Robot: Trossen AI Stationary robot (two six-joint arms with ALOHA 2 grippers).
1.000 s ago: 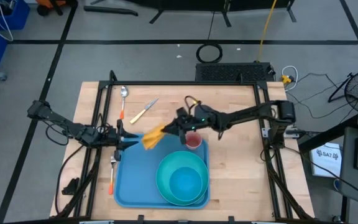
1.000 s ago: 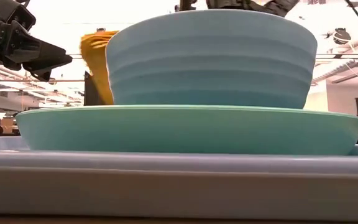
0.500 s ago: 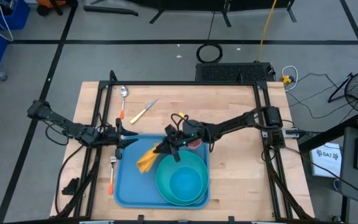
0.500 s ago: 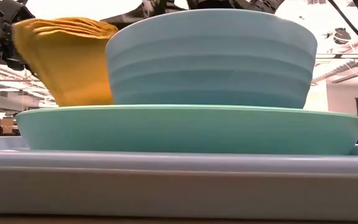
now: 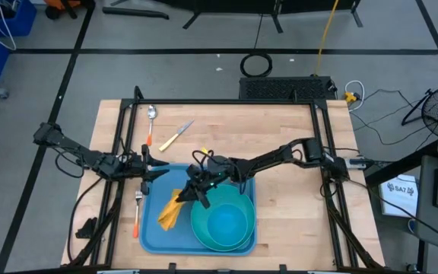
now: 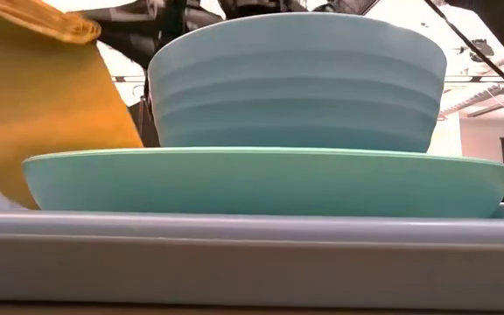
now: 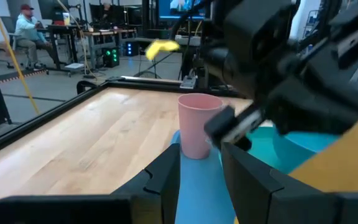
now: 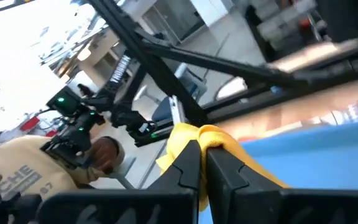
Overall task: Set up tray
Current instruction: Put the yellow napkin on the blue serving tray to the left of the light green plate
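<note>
The blue tray (image 5: 153, 231) lies at the table's near middle. On it a turquoise bowl (image 5: 222, 221) sits in a turquoise plate (image 6: 261, 179). A pink cup (image 7: 197, 124) stands at the tray's far side. A yellow-orange napkin (image 5: 171, 211) hangs over the tray's left part, left of the bowl, from my shut right gripper (image 5: 191, 194). My left gripper (image 5: 157, 170) is at the tray's far left corner, pointing level, with nothing between its fingers. My left gripper is part open above the tray's far left corner, coming level from the table's left. The tray lies flat on the table. My right gripper pinches the napkin's upper folded end (image 8: 211, 135) between its two fingertips. The napkin (image 6: 42, 114), of several layers, hangs slack below the fingers. Whether its lower end rests on the tray I cannot tell.
A fork with an orange handle (image 5: 138, 214) lies on the table just left of the tray. A spoon (image 5: 151, 122) and a knife (image 5: 176, 135) lie at the far left. The wood to the tray's right is bare.
My right gripper has carried the napkin from above the tray's far edge toward the table's near left and down. The napkin now hangs low over the tray's left part beside the bowl. The gripper has stayed shut on it.
</note>
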